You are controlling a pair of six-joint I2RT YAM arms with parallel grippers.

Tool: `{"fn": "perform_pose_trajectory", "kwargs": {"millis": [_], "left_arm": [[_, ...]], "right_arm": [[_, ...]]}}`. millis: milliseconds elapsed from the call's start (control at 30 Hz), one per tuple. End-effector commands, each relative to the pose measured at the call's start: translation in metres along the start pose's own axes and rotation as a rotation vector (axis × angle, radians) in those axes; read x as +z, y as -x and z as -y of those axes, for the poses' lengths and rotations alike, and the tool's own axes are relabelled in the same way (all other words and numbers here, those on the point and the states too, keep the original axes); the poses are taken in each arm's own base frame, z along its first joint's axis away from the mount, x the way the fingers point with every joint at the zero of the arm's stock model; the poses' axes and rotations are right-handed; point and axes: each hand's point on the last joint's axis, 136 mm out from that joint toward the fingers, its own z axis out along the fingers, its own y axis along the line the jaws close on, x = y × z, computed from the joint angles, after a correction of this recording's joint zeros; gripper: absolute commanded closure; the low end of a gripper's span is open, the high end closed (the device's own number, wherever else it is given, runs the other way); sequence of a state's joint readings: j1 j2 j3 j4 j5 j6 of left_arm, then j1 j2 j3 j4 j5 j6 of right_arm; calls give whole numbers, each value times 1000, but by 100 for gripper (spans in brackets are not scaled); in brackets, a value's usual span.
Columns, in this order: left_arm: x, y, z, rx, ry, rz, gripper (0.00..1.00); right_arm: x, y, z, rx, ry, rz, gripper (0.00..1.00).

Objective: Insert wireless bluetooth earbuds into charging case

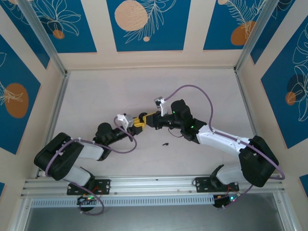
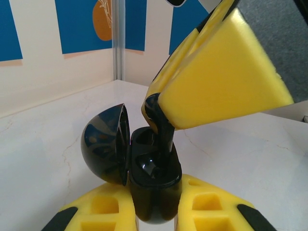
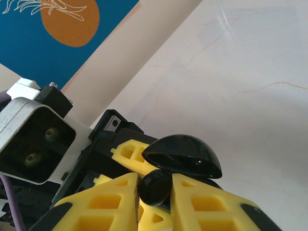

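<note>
Pale marbled table [image 1: 120, 91], cream walls [image 1: 192, 24] with blue-and-orange leaf panels [image 1: 163, 24], perhaps aluminium corner posts [image 1: 42, 36].

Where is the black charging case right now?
In the left wrist view, the charging case sits clamped, lid open, in the left gripper mid-table, the right gripper holding a black earbud at its opening.

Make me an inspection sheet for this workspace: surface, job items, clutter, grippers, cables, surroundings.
Surface: pale marbled tabletop, no spills seen.
Job's things: glossy black round charging case, lid open; black stemmed earbud, stem entering the case's well; small black piece lying on the table, possibly another bud.
Clutter: nothing seen.
Grippers: left gripper shut on the case; right gripper shut on the earbud.
Cables: purple cables loop along both arms.
Surroundings: cream walls with blue leaf-print panels; aluminium rail at the near edge.
</note>
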State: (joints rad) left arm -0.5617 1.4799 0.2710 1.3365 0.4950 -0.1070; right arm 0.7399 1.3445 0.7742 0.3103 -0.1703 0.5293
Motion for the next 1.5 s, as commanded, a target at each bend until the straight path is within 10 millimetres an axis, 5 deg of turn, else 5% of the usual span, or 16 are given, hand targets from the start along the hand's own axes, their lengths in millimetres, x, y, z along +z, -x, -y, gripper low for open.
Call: {"fn": "perform_pose_trajectory", "kwargs": {"millis": [0, 1467], "left_arm": [[1, 35, 5, 35, -11, 109, 86], [-4, 36, 13, 67, -37, 83, 86]], "right_arm": [[-2, -7, 2, -14, -32, -39, 75], [-20, 16, -18, -64, -25, -4, 43]]}}
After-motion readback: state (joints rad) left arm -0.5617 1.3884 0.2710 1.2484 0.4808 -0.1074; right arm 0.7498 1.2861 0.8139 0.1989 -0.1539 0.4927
